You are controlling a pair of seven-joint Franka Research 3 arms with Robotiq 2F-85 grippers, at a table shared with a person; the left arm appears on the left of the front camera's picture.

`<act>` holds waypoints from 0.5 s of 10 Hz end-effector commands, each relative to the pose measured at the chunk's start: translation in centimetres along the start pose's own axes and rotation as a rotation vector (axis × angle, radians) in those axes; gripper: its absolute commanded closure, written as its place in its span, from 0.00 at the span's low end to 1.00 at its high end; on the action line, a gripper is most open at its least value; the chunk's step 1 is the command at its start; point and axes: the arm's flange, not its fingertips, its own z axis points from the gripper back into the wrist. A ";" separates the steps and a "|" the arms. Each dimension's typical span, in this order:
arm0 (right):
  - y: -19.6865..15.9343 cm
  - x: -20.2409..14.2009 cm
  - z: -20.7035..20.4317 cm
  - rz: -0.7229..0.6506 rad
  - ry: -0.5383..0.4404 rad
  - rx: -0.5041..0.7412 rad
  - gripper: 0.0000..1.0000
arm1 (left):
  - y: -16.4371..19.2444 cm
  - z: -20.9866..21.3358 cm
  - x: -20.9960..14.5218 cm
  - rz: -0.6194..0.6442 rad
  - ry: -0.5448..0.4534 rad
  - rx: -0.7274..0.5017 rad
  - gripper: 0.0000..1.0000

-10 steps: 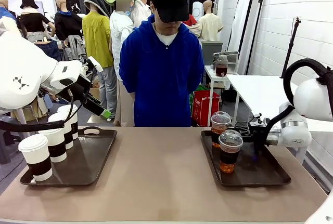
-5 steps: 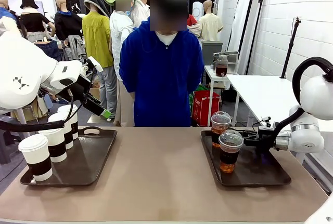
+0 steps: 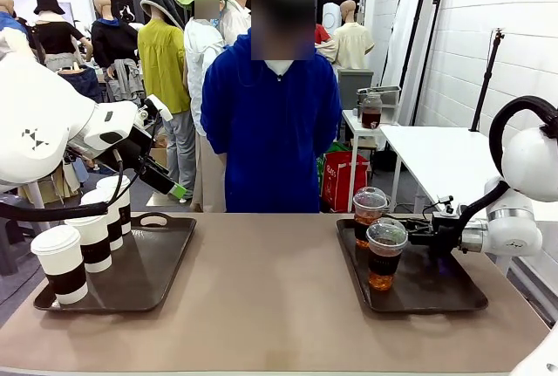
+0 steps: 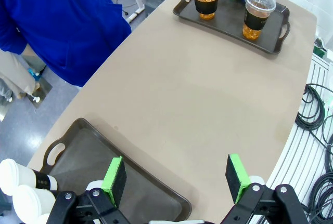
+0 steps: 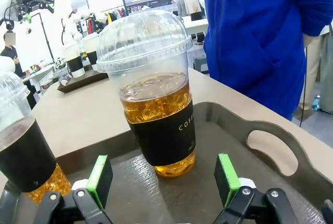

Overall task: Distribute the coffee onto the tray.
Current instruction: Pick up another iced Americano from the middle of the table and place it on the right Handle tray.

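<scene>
1. Since a second ago your right gripper (image 3: 417, 233) has slid back toward the right edge of the front view, away from the two clear cups; over the last half second it has barely moved, and the left arm has held its pose throughout.
2. Your right gripper's green pads (image 5: 102, 178) stand wide apart with nothing between them. They frame the far clear cup (image 5: 152, 95) at centre frame in the right wrist view, lined up low at its dark sleeve, probably for a side grip.
3. Your left gripper (image 4: 177, 180) is also spread and empty, hovering at the bottom of the left wrist view above the left tray (image 4: 78, 154) and the table edge.
4. Both clear cups of amber drink, the far one (image 3: 369, 215) and the near one (image 3: 385, 255), stand upright on the right tray (image 3: 445, 293) at right of the front view.
5. Four white cups (image 3: 61, 263) with brown sleeves stand in a row along the left tray's outer edge at lower left, leaving most of that tray bare.
6. Each tray carries one kind only, so sharing them out looks barely begun.
7. A person in blue (image 3: 270, 123) stands behind the table at top centre, with no hands over the table.
</scene>
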 end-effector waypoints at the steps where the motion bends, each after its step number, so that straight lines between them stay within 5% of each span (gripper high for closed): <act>1: -0.3 -0.1 0.0 0.001 -0.005 0.004 0.00 | 0.1 0.0 -0.1 0.003 -0.002 -0.002 0.00; 5: -0.3 -0.1 0.0 0.001 -0.005 0.004 0.00 | 0.1 0.0 -0.1 0.003 -0.002 -0.002 0.00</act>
